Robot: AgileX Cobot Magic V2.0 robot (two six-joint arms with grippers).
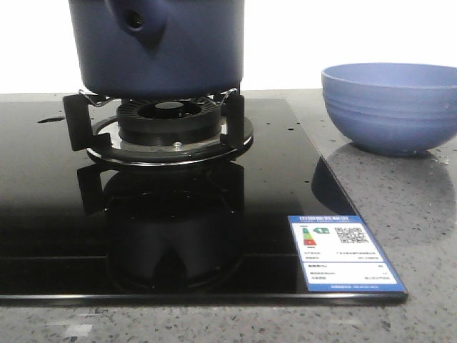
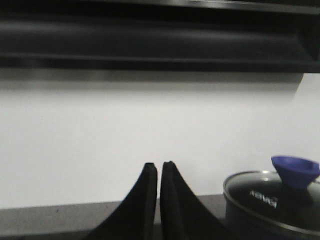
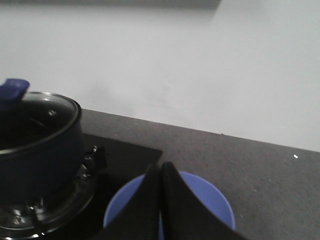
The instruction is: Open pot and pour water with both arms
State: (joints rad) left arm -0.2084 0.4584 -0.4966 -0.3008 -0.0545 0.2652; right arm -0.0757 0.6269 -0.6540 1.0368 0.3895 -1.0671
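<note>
The dark navy pot (image 1: 161, 46) stands on the burner grate of the black glass hob, its stub with a round hole facing the front camera. Its glass lid (image 2: 272, 197) with a blue knob (image 2: 295, 171) is on the pot; the lid also shows in the right wrist view (image 3: 40, 112). No gripper shows in the front view. My left gripper (image 2: 158, 166) is shut and empty, in the air to the left of the pot. My right gripper (image 3: 161, 166) is shut and empty, above the periwinkle bowl (image 3: 210, 197).
The periwinkle ribbed bowl (image 1: 391, 106) sits on the speckled grey counter to the right of the hob. A blue and white energy label (image 1: 345, 254) is stuck on the hob's front right corner. A white wall stands behind.
</note>
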